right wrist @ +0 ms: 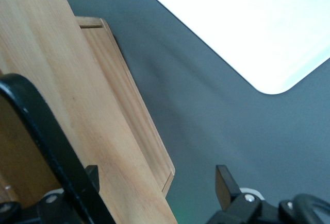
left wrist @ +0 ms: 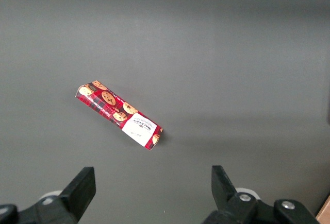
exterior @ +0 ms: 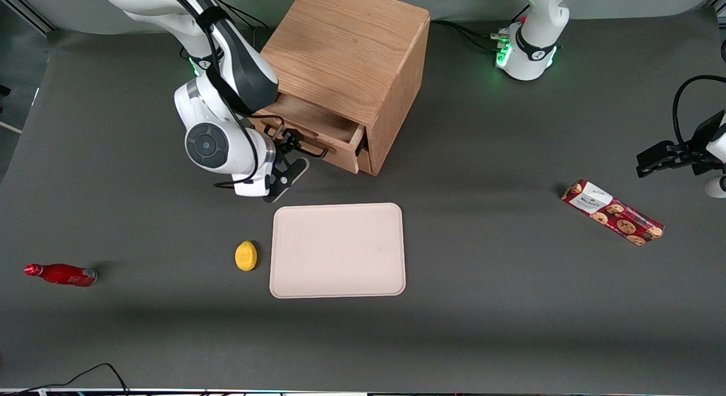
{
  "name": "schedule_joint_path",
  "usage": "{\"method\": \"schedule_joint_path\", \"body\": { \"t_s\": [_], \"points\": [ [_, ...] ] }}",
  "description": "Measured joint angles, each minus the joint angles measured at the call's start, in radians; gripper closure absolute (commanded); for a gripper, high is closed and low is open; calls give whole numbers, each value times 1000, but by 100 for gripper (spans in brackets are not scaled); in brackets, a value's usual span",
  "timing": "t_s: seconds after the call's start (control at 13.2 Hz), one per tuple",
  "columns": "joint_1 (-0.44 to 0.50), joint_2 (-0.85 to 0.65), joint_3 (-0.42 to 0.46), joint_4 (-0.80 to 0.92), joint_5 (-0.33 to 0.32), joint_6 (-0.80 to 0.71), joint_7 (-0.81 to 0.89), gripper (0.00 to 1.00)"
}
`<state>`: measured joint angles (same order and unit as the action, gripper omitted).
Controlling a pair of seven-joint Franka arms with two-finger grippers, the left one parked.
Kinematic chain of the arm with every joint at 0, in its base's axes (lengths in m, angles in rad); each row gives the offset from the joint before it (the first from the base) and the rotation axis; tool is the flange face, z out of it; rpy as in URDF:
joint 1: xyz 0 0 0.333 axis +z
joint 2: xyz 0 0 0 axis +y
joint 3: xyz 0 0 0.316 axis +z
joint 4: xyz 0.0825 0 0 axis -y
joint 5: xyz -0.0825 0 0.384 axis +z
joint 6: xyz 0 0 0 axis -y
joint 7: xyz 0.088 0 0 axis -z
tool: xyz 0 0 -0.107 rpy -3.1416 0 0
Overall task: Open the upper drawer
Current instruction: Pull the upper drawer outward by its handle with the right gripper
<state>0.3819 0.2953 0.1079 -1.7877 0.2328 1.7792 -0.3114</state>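
Upper drawer (exterior: 317, 123): top of the wooden cabinet (exterior: 351, 55), already pulled partly out, its shallow tray showing.
Handle (exterior: 309, 149): thin black bar across the drawer front; the best place to grip.
Gripper (exterior: 292, 143): at that handle, fingers spread with the bar seemingly between them, though contact is unclear.
Handling: stiff, light wood; probably slides easily; pull straight.
Nearby: beige tray (exterior: 338, 250), nearer the front camera.

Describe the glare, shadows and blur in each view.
Front view: even light, soft shadow on the table beside the boxy wooden cabinet, whose upper drawer is partly open, with the gripper at its black handle. Right wrist view: pale rectangular tray blown out white; black handle bar close and blurred. Left wrist view: flat, glare-free.
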Motion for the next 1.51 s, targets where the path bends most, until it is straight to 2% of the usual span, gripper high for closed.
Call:
{"method": "schedule_joint_path", "body": {
  "t_s": [0.6,0.91,1.51],
  "points": [
    [-54,72,-10,98,-7,0,-70,0],
    [-61,86,-10,128,-43,3,-71,0],
    [-111,141,-11,218,-48,6,-129,0]
  ]
}}
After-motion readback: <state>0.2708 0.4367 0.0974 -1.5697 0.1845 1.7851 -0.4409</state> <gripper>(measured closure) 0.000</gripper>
